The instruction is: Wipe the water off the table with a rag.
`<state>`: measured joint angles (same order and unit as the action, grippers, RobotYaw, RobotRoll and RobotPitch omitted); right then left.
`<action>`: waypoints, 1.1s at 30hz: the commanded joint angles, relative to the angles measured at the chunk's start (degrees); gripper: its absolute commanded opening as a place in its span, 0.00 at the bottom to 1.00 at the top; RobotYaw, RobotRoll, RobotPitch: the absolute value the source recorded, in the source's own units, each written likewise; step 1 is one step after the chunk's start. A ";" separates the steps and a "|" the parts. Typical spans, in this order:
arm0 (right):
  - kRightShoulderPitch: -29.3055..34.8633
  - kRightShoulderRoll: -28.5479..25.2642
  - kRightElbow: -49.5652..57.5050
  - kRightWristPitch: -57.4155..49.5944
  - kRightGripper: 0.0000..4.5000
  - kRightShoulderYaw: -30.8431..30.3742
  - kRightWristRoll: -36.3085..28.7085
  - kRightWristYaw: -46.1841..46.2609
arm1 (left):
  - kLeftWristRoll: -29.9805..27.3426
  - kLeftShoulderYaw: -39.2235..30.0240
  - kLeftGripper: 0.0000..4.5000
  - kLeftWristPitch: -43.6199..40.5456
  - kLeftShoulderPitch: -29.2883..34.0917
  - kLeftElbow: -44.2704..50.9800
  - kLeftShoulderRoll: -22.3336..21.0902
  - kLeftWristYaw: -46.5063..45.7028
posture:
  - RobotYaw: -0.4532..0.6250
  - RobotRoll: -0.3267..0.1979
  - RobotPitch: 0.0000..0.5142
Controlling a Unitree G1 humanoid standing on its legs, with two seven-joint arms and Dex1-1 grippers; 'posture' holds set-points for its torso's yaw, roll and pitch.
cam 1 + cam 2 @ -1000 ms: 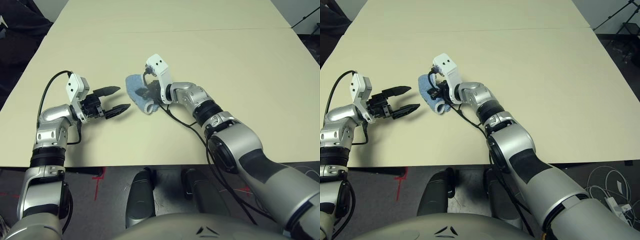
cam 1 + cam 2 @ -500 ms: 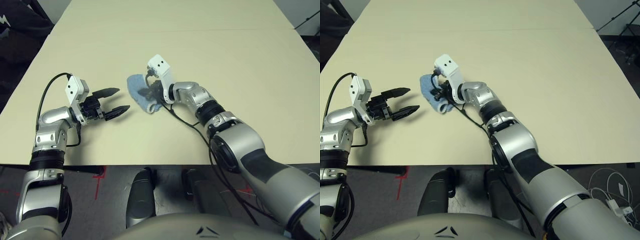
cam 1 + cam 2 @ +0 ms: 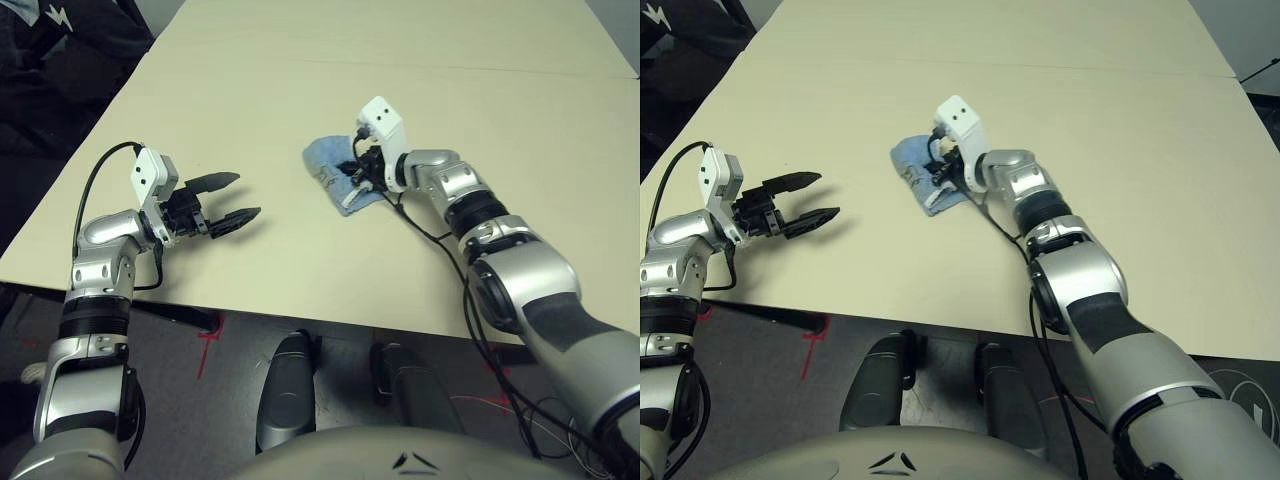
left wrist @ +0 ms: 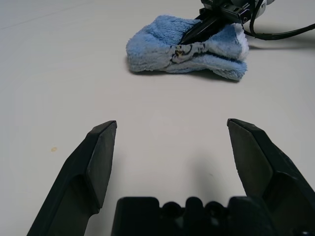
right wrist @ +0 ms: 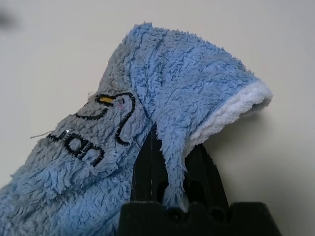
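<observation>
The light blue rag (image 3: 335, 170) lies bunched on the cream table (image 3: 250, 90), a little right of the middle. My right gripper (image 3: 358, 172) is shut on a raised fold of it near the white hem (image 5: 231, 110), and the black fingers (image 5: 147, 172) pinch the terry from both sides. The printed mark (image 5: 98, 128) faces up. My left gripper (image 3: 247, 195) hovers open and empty near the table's left front, pointing at the rag (image 4: 187, 49) from some way off. One tiny yellowish speck sits on the table beside the left finger.
A thin seam (image 3: 450, 70) crosses the tabletop behind the rag. The table's left edge (image 3: 100, 120) and front edge (image 3: 300, 320) are close to my left arm. A black cable (image 3: 425, 225) trails on the table from the right wrist.
The whole view has shifted and tilted. The right gripper has dragged the rag to the right, so the gap to the left gripper is wider. The left gripper stays open.
</observation>
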<state>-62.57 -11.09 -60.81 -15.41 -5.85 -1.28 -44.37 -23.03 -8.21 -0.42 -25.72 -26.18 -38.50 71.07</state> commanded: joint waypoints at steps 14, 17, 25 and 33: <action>1.19 -12.56 7.16 -12.59 0.00 10.16 -7.77 -2.11 | 1.88 1.42 1.00 1.70 -2.91 -4.54 1.30 1.39 | 0.56 0.62 0.41; 0.03 -14.05 10.60 -16.42 0.00 14.08 -11.71 -2.30 | 2.26 1.66 1.00 2.19 -3.88 -5.75 1.70 1.73 | 0.55 0.62 0.40; -2.45 -22.85 12.67 -18.85 0.00 17.15 -13.13 -1.42 | 2.98 2.24 1.00 3.35 -6.12 -8.64 2.49 2.53 | 0.52 0.62 0.39; 0.65 -32.42 8.79 -16.50 0.00 16.39 -10.48 -1.56 | 3.34 2.29 1.00 4.35 -7.39 -10.61 2.67 3.29 | 0.51 0.62 0.39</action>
<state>-63.02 -42.58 -50.81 -32.65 10.03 -12.29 -45.99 -20.38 -6.22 3.42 -33.18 -35.39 -36.02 73.60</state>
